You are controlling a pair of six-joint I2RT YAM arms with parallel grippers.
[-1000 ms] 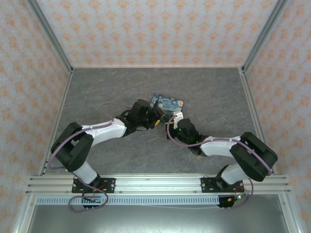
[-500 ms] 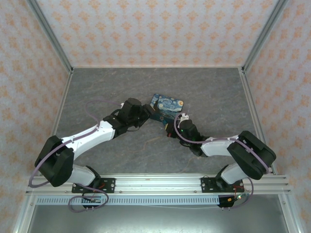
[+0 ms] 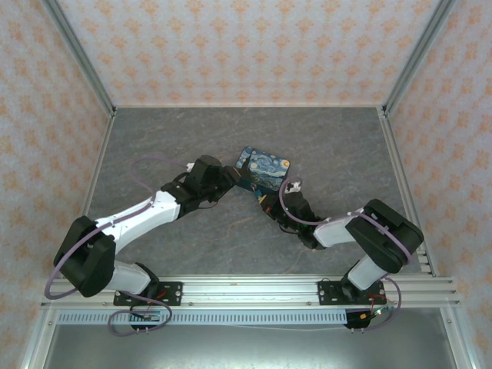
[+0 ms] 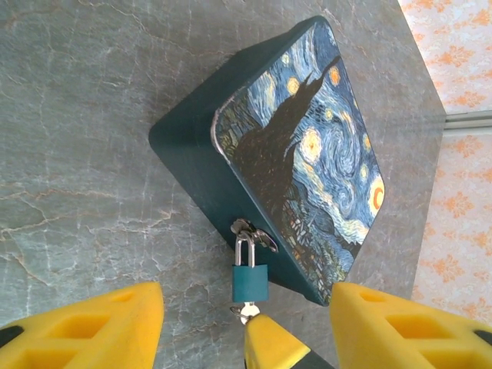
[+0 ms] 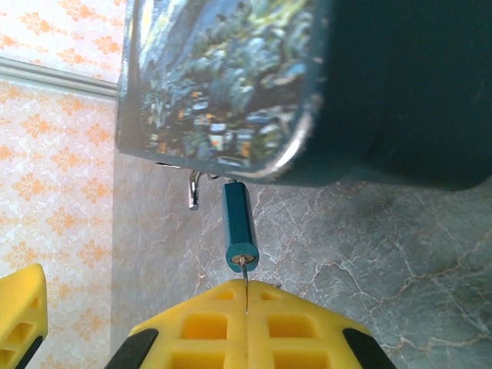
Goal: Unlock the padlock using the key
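Looking through the left wrist camera, you see the small blue padlock (image 4: 250,281) at the lower centre of the frame. It hangs by its silver shackle (image 4: 244,250) from the latch (image 4: 257,233) on the side of the starry-night box (image 4: 307,154), which lies flat on the grey marbled table (image 4: 77,115). The key (image 4: 247,310) sticks in the bottom end of the padlock. The left gripper (image 3: 233,181) has its jaws wide apart and holds nothing: one yellow finger (image 4: 92,327) is in the lower left corner and the other in the lower right, and the padlock is in the gap ahead of them, touching neither. In the right wrist camera the padlock appears end-on, just below the box edge near the centre of the frame. The right gripper (image 5: 246,300) has its jaws pressed together on the key, whose thin blade runs into the seam between the two yellow pads (image 5: 200,323). In the top view both grippers meet at the lower edge of the box, near the middle of the table.
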